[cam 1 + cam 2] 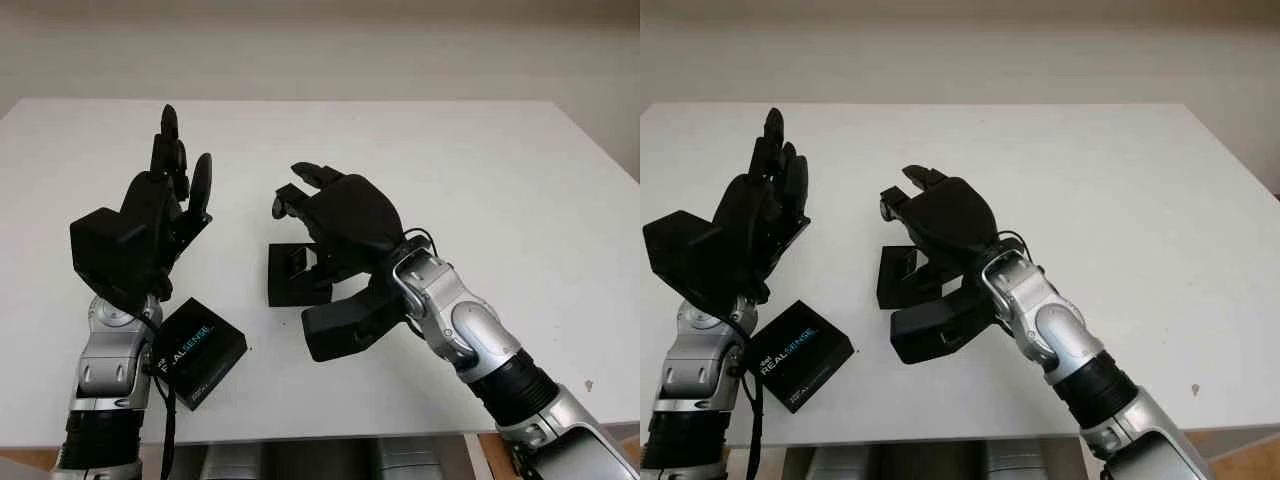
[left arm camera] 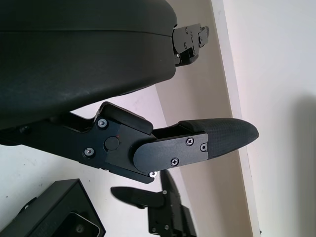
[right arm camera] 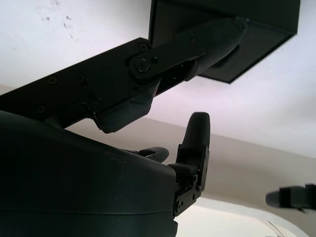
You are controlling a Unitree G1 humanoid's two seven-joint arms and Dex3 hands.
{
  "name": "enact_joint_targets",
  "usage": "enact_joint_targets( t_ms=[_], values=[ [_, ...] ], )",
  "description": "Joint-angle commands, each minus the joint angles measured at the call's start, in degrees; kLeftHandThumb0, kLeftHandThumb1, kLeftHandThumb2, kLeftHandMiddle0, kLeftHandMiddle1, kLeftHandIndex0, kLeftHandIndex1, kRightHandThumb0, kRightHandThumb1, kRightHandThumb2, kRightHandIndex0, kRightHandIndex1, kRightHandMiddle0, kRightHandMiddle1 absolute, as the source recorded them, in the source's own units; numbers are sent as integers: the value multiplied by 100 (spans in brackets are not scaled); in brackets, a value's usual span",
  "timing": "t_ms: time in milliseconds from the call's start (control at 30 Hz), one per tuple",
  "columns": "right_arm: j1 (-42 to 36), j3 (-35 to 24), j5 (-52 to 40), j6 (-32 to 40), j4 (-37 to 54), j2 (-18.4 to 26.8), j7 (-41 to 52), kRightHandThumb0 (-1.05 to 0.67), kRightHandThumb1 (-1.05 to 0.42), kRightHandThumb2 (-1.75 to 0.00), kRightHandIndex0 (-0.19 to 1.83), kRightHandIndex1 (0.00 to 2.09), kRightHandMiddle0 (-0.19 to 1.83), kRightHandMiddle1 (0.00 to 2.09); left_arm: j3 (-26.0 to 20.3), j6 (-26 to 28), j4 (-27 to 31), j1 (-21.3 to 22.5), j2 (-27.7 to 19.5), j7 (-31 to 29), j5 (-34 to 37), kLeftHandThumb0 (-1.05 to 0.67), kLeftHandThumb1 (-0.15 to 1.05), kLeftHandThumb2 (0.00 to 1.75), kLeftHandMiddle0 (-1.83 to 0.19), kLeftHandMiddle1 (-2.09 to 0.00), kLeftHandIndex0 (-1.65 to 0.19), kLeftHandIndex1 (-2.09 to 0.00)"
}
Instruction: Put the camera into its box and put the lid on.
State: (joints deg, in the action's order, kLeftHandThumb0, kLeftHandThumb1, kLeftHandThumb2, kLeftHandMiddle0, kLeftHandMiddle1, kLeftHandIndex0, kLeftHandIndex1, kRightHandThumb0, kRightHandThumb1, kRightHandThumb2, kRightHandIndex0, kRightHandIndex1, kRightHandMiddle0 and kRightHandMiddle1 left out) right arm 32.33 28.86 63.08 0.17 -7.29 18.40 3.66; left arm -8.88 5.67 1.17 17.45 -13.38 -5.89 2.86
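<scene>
Both hands raised, holding nothing.
Open right hand [image 1: 335, 215] hovers over the box [image 1: 295, 272]; open left hand [image 1: 165, 205] points toward the table's [image 1: 480, 160] far edge.

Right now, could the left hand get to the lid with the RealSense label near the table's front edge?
Probably yes. The lid lies bare on the table right beside the left arm, with nothing on it. The left hand is open, raised above and just beyond it, so it would need to pull back and lower.

Lid [image 1: 200, 352] near-left on table [image 1: 500, 180], box [image 1: 292, 274] right, perhaps occupied
</scene>
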Motion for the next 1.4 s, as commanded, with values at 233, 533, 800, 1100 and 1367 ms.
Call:
enact_joint_targets(
  t_ms=[233,533,800,1100,1367],
  values=[
    [145,120,29,-9,-401,-40,-241,-85,-94,-5,42,11,17,140,14,-27,88,-3,22,27,5,-82,105,60,19,0,19,0],
    [142,178,62,23,-460,0,-252,-87,-92,-5,42,10,21,129,-7,-81,44,3,2,-10,44,-83,105,60,19,0,19,0],
    [121,219,93,-29,-381,90,-160,-85,-92,-5,43,10,28,126,-14,-40,72,8,0,10,51,-81,105,61,19,0,19,0],
    [86,266,160,-59,-247,178,-20,-79,-92,-6,53,16,38,125,-23,3,127,-7,0,28,51,-80,105,62,19,0,19,0],
    [99,347,405,11,-301,196,33,-79,-93,-6,52,20,40,121,-22,-63,112,-21,-8,26,27,-80,105,63,19,0,19,0]
  ],
)
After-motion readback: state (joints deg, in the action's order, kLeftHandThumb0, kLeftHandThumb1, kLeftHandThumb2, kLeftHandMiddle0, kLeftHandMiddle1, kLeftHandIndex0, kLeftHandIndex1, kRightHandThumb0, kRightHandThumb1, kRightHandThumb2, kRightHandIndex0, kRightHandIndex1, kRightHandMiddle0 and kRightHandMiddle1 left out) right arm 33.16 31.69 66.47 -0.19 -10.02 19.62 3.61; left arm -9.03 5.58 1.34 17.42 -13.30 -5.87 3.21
